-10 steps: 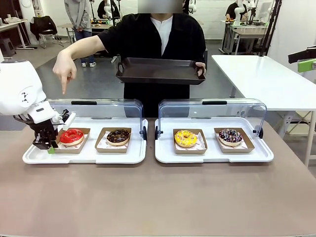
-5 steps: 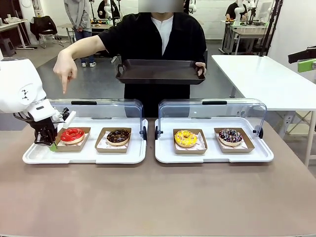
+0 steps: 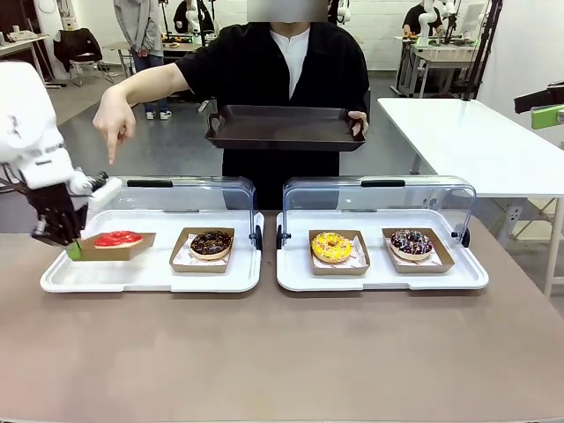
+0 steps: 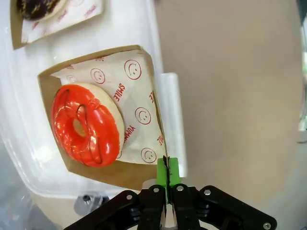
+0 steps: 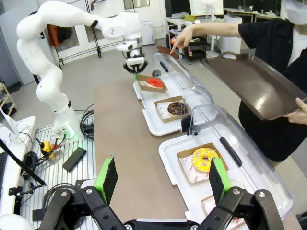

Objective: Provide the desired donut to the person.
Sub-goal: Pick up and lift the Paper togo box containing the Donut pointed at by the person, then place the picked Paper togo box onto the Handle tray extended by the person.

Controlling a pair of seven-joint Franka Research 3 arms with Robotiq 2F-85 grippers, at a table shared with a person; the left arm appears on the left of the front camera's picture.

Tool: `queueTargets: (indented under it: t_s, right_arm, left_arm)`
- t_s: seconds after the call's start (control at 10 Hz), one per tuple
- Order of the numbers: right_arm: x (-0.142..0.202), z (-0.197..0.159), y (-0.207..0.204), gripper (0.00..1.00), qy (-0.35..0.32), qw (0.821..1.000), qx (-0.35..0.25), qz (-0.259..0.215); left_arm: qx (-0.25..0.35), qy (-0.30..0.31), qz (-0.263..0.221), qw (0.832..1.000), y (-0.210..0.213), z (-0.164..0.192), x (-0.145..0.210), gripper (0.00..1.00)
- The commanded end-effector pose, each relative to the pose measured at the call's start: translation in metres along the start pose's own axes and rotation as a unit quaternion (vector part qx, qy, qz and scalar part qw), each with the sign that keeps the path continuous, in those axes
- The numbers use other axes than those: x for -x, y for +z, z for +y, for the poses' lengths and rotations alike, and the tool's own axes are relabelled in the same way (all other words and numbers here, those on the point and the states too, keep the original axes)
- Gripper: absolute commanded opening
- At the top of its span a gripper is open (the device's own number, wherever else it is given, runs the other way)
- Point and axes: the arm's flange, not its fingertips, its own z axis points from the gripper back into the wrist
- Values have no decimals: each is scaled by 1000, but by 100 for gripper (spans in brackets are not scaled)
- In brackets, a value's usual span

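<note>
Red donut (image 3: 117, 239) (image 4: 86, 124): ring-shaped, with glossy red icing and a thin dark squiggle over a pale base. It lies in its carton over the left end of the left white tray (image 3: 150, 278).
Carton (image 3: 132, 247) (image 4: 110, 170): shallow brown card, square, tilted. It appears raised off the left white tray's floor.
Liner (image 4: 139, 120): white paper printed with red smiley faces and the word "SMILE".
Left claw (image 3: 72, 248) (image 4: 167, 175): black fingers with green pads, pointing down and pinched tight on the carton's rim at the left white tray's left edge.
Right claw (image 5: 163, 179): green-padded fingers spread wide with nothing between them, above the bench (image 3: 282, 352) and well apart from the left white tray.
Left white tray: smooth plastic with rounded corners. A clear domed lid (image 3: 189, 189) stands open along its far side.
Person (image 3: 282, 62): stands beyond the left white tray. One hand (image 3: 115, 123) points its index finger down over the tray's left end. The other holds a dark rectangular serving tray (image 3: 282, 128) at chest height.
</note>
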Motion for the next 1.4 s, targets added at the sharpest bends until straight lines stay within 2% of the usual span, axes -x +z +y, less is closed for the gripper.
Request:
queueTargets:
  t_s: [0.0,0.3,0.5,0.7,0.8,1.1,1.2,1.3]
  right_arm:
    - [-2,-2,-1,100,3,1000,-3,-11]
    - [-2,-2,-1,100,3,1000,-3,-11]
    - [-2,-2,-1,100,3,1000,-3,-11]
    - [-2,-2,-1,100,3,1000,-3,-11]
    - [-2,-2,-1,100,3,1000,-3,-11]
    - [-2,-2,-1,100,3,1000,-3,-11]
    - [-2,-2,-1,100,3,1000,-3,-11]
    - [-2,-2,-1,100,3,1000,-3,-11]
  left_arm:
    - [7,-27,2,1000,45,-40,-4,0]
    - [-3,-12,3,1000,105,-74,-17,0]
    - [-41,5,-21,999,152,-71,-23,0]
    - [-82,22,-16,996,190,-63,-34,0]
    - [-102,37,-11,994,199,-50,-40,0]
    - [-87,38,-41,995,197,-21,-36,0]
    - [-97,36,-15,995,204,-42,-38,0]
    - [-97,36,-15,995,204,-42,-38,0]
